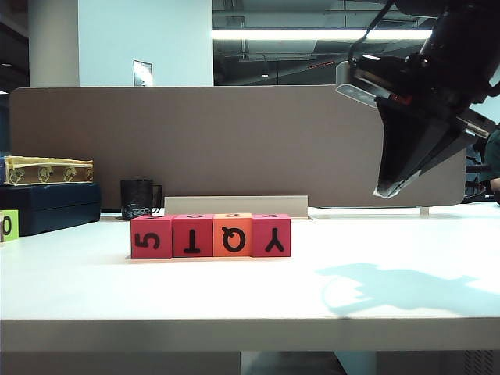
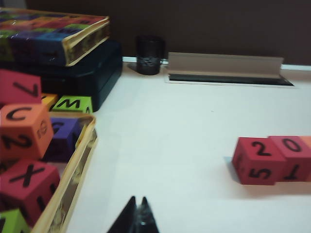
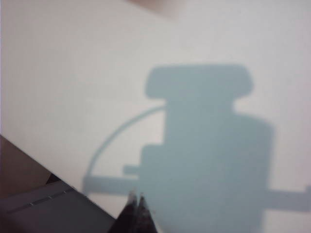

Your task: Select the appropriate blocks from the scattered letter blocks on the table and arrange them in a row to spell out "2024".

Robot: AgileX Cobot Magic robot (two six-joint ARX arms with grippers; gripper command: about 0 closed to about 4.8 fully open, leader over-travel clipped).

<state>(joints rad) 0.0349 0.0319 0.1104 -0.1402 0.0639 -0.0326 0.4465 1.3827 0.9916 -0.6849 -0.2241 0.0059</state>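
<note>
Four blocks (image 1: 211,235) stand touching in a row on the white table (image 1: 234,289), three pink-red and one orange. Their front faces read 5, T, Q, Y. In the left wrist view the row's end block (image 2: 256,161) shows 2 on top and its neighbour (image 2: 294,156) shows 0. My left gripper (image 2: 137,200) is shut and empty over bare table, between the block tray and the row. It does not show in the exterior view. My right gripper (image 1: 388,191) hangs shut and empty, high above the table to the right of the row. Its tips (image 3: 136,196) point down near the table edge.
A yellow-rimmed tray (image 2: 73,177) with several loose letter blocks lies left of the row. Behind it are stacked boxes (image 2: 53,34), a black mug (image 1: 139,199) and a grey strip (image 2: 223,65) along the partition (image 1: 234,141). A lime-green cube marked 0 (image 1: 8,225) sits at far left.
</note>
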